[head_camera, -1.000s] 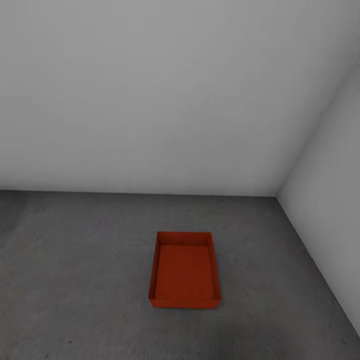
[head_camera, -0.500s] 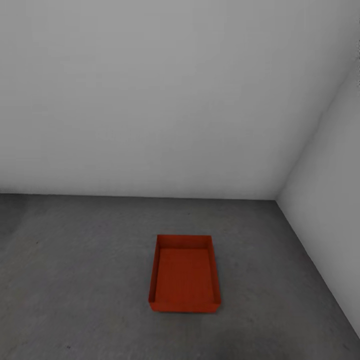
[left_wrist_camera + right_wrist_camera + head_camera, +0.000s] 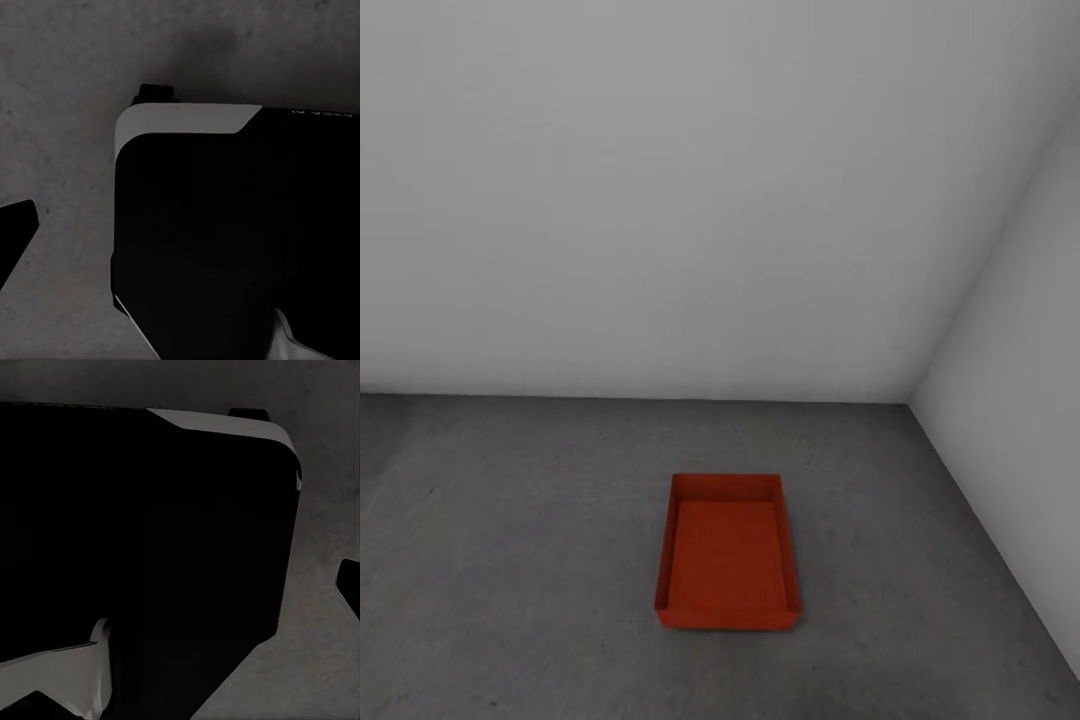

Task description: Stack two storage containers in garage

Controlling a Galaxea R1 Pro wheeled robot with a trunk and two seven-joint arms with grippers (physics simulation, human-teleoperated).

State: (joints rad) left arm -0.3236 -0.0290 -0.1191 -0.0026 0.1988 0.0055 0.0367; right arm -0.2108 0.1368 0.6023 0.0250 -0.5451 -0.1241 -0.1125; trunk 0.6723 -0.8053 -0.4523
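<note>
One orange-red storage container (image 3: 727, 553) lies flat and open-topped on the dark grey concrete floor (image 3: 510, 560) of the garage, a little right of the middle in the head view. I cannot tell whether a second container is nested in it. Nothing touches it. In the left wrist view, one dark fingertip (image 3: 15, 226) of the left gripper shows at the picture's edge over bare concrete. A dark fingertip (image 3: 350, 583) of the right gripper shows likewise in the right wrist view. Both sit far from the middle and hold nothing.
Plain pale grey walls (image 3: 660, 200) meet in a corner (image 3: 910, 398) behind and to the right of the container. The right wall (image 3: 1020, 420) stands well clear of its side. My own black-and-white base (image 3: 225, 240) covers much of both wrist views.
The whole head picture has slid down slightly, so the camera has moved. The container itself has stayed put on the floor.
</note>
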